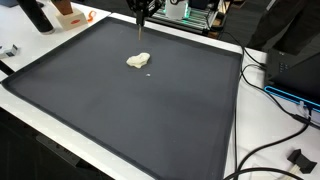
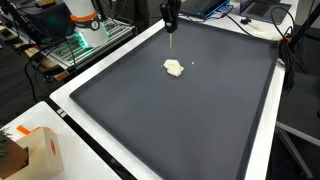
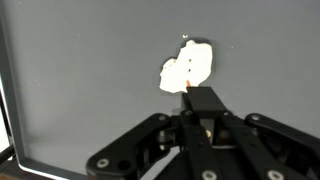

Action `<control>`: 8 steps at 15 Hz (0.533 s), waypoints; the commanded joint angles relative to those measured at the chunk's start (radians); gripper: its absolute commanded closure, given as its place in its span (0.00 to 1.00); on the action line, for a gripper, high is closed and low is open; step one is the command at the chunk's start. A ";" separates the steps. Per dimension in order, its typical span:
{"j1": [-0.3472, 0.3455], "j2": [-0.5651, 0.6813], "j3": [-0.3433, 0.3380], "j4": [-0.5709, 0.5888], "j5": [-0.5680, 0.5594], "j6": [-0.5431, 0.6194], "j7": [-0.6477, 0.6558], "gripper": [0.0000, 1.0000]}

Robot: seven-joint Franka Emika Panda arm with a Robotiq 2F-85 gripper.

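Note:
A small white doughy lump [image 1: 138, 61] lies on a large dark mat [image 1: 150, 120] in both exterior views [image 2: 174, 68]. My gripper [image 1: 144, 10] hangs above the mat's far part, just behind the lump. It is shut on a thin stick-like tool [image 1: 141, 38] with a black handle that points down; its tip hovers well above the mat, behind the lump. In the wrist view the gripper [image 3: 203, 118] is closed round the black handle [image 3: 205, 100], and the tool's orange tip appears at the edge of the lump [image 3: 190, 68]. A tiny white crumb [image 3: 183, 38] lies beside the lump.
The mat [image 2: 200, 120] lies on a white table. An orange and white object [image 1: 68, 12] stands at the far corner. A cardboard box [image 2: 35, 150] sits off the mat's near corner. Black cables [image 1: 275, 100] run along one side; electronics [image 2: 85, 30] stand behind.

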 commanded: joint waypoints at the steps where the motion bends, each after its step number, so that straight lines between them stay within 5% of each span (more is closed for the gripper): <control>1: -0.013 -0.069 0.033 -0.046 0.018 0.027 0.039 0.97; 8: -0.006 -0.133 0.067 -0.070 0.018 0.030 0.064 0.97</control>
